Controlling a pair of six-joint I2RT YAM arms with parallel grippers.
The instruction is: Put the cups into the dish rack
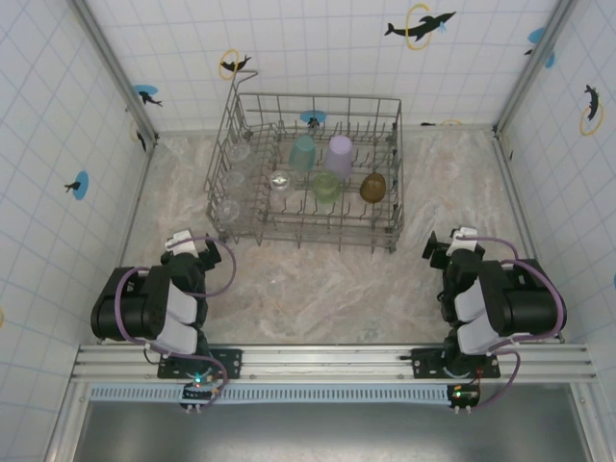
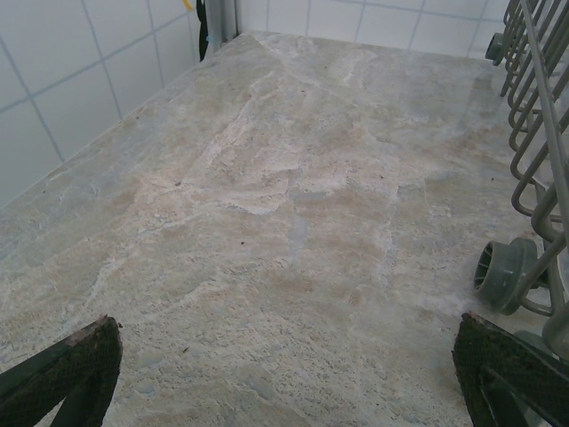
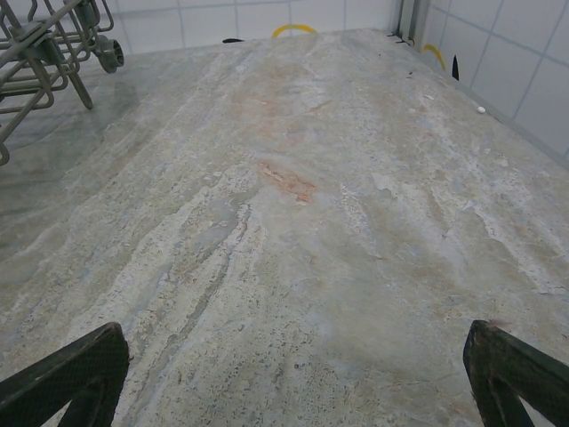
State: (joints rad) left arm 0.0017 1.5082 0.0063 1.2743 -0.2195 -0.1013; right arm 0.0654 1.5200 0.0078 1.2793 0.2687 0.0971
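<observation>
One wire dish rack (image 1: pixel 390 144) holds teal cup (image 1: pixel 303 152), lavender cup (image 1: pixel 338 154), green cup (image 1: pixel 325 186), amber cup (image 1: pixel 372 187), seemingly four clear cups (image 1: pixel 279 180); left gripper (image 1: pixel 183 242) and right gripper (image 1: pixel 450 241) gape empty over marbled table (image 1: pixel 318 289), tiled walls (image 1: pixel 318 48)

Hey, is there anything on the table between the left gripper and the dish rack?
Nothing visible does. Bare table lies between the left gripper and the dish rack, right up to its near wall.

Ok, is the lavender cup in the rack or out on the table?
In. The lavender cup sits within the dish rack, right beside the teal cup.
</observation>
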